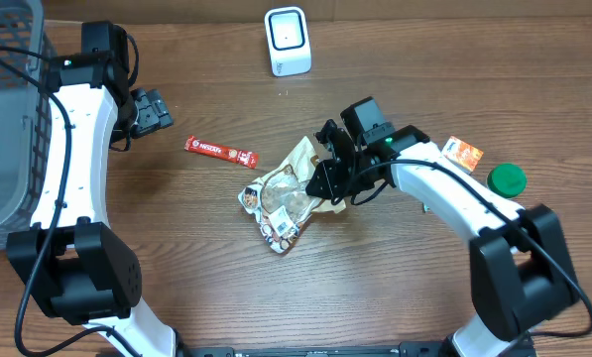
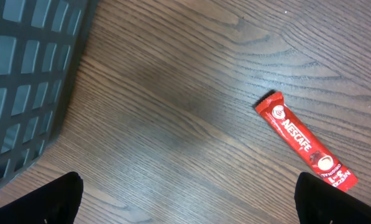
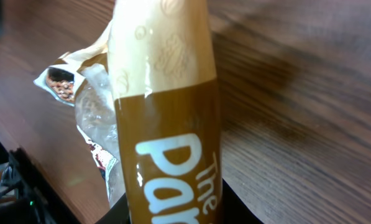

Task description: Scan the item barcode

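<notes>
We're right up against a brown-and-cream packet, white lettering reading "Par" and "The", its lower end pinched in the right gripper. Behind it on the left, we've got the packet's own crinkled clear window hanging above the wooden table.

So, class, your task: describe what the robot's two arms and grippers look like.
Both the left arm and right arm have smooth white shells between bulky black joint housings, with thin black cables looped alongside. The left gripper and right gripper are black and blocky.
</notes>
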